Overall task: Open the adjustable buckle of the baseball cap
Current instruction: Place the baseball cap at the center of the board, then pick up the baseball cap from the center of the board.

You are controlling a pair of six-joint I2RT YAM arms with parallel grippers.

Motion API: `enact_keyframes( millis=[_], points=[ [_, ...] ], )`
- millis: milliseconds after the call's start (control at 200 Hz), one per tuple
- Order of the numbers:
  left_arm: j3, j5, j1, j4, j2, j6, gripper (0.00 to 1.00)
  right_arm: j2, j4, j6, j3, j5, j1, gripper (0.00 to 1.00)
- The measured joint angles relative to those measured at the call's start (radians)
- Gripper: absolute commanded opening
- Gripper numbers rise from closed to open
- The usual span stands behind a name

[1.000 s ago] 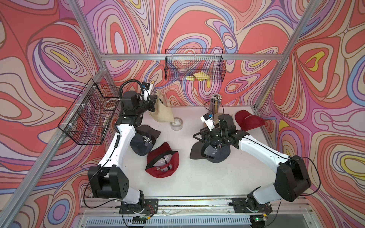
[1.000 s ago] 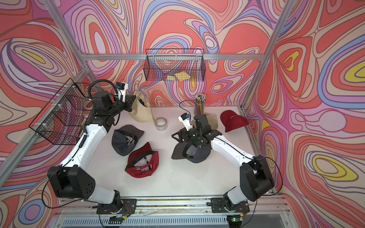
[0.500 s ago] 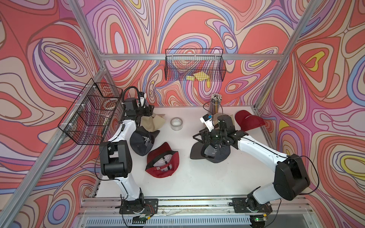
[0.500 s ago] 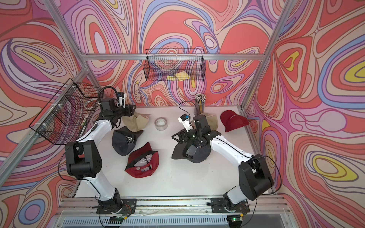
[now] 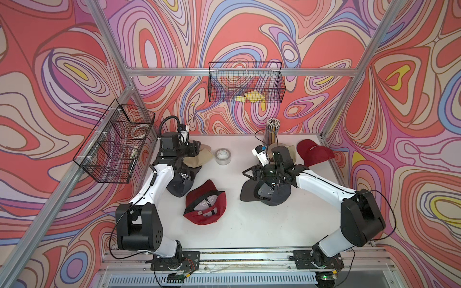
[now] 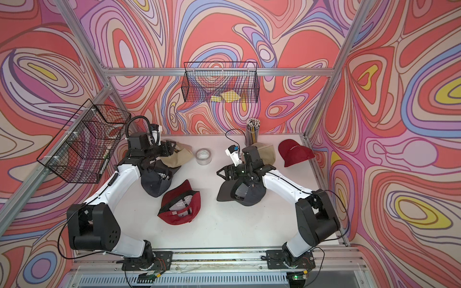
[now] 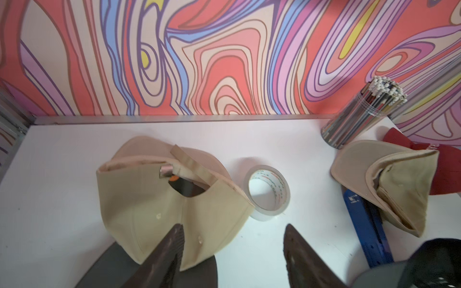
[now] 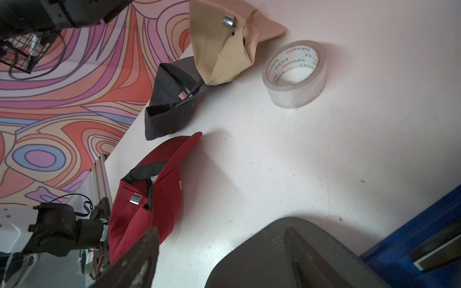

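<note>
Left claw [image 7: 233, 227] hangs spread and empty over a tan cap [image 7: 154, 199] at the table's [image 5: 249, 232] 11 o'clock, its metal buckle [image 7: 166, 172] showing, with tape [image 7: 268, 192] just beside at the cap's 3 o'clock. Right claw [image 8: 219, 232], likewise spread and empty, hovers above a grey cap [image 5: 269, 195] at 3 o'clock.

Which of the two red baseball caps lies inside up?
The red baseball cap in the middle of the white table, lining showing; the other red cap, in the far corner, sits crown up.
</note>
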Motion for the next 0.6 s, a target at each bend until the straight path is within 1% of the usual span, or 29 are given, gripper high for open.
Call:
enact_keyframes(
  millis=[135,230,295,436,601],
  points=[
    [0.008,-0.042,-0.037,-0.146,-0.037,-0.043,0.6,0.021,-0.031,0.102,0.02,-0.001,0.032,0.8],
    [0.006,-0.038,-0.042,-0.224,-0.064,-0.055,0.6,0.039,-0.039,0.174,0.046,0.0,0.095,0.76],
    [-0.003,-0.032,-0.048,-0.251,-0.096,-0.056,0.61,0.068,-0.037,0.224,0.066,0.001,0.147,0.73],
    [-0.011,-0.006,-0.073,-0.303,-0.164,-0.041,0.58,0.156,-0.039,0.298,0.09,0.006,0.243,0.73],
    [-0.016,0.009,-0.114,-0.351,-0.175,0.002,0.58,0.261,-0.041,0.347,0.107,0.008,0.313,0.73]
  ],
)
